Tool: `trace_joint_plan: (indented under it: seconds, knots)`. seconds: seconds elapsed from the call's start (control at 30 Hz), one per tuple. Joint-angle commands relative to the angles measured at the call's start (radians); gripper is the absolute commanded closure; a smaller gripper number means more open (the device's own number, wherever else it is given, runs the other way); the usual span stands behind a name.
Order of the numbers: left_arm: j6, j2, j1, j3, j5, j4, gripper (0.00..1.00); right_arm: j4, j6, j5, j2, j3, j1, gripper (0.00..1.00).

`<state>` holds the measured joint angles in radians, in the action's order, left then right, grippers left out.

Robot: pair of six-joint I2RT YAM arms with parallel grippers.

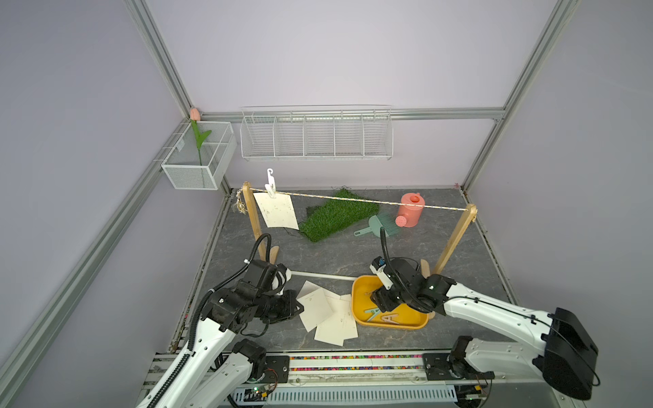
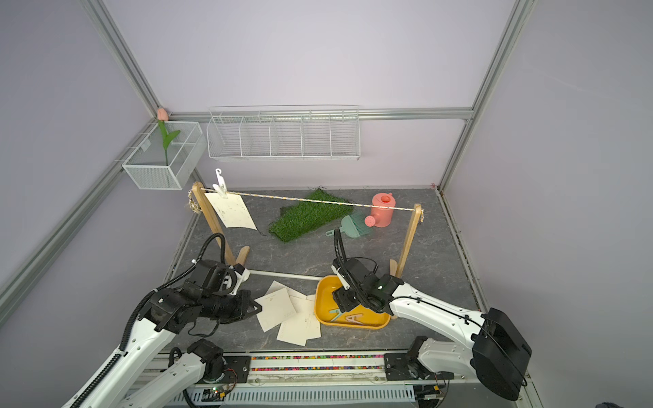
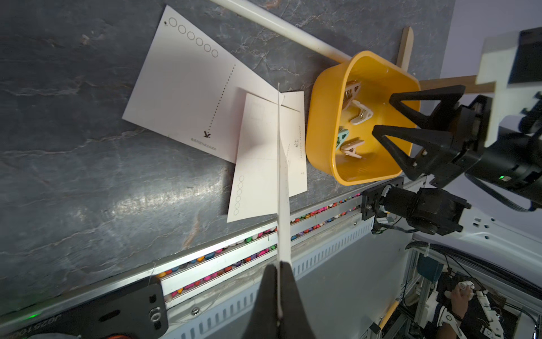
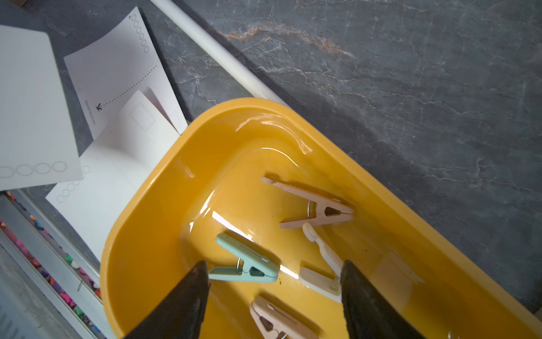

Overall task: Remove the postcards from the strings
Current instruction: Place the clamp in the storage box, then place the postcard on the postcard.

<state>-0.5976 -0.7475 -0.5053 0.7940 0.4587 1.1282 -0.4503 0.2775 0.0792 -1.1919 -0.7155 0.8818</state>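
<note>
Left wrist: left end effector pinches thin cream paper postcard edge-on, so lower & let go flat onto card pile beneath; right end effector gapes, empty.

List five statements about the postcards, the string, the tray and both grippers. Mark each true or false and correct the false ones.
1. One postcard hangs from the string, pinned by a white clothespin. True.
2. The left gripper is open and empty. False: it is shut on the edge of a second postcard.
3. The right gripper is open above the yellow tray. True.
4. The yellow tray is empty. False: it holds several clothespins, one of them the teal clothespin.
5. The pink watering can stands inside the tray. False: it stands on the table beyond the string.
</note>
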Motion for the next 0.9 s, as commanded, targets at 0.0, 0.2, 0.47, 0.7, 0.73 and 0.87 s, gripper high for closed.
trace_joint_plan:
  seconds: [0.0,0.2,0.47,0.7,0.73,0.87]
  knots:
    - [0.026,-0.036,-0.005,0.012,-0.032,0.063,1.00,0.016,-0.021,0.025,0.036,-0.003,0.006,0.28]
    - [-0.034,-0.051,-0.004,-0.047,0.038,-0.083,1.00,0.028,-0.030,0.037,0.054,0.010,0.006,0.27]
    - [-0.011,-0.120,-0.004,-0.066,0.039,-0.112,1.00,0.031,-0.039,0.044,0.057,0.016,0.006,0.27]
    - [0.032,-0.155,-0.004,-0.031,-0.099,-0.029,1.00,0.040,-0.044,0.039,0.054,0.014,0.005,0.27]
    - [0.032,-0.154,-0.004,-0.026,-0.121,-0.022,0.99,0.040,-0.045,0.038,0.054,0.015,0.006,0.27]
    - [0.030,-0.142,-0.005,-0.017,-0.192,-0.002,0.89,0.042,-0.050,0.034,0.052,0.015,0.006,0.27]
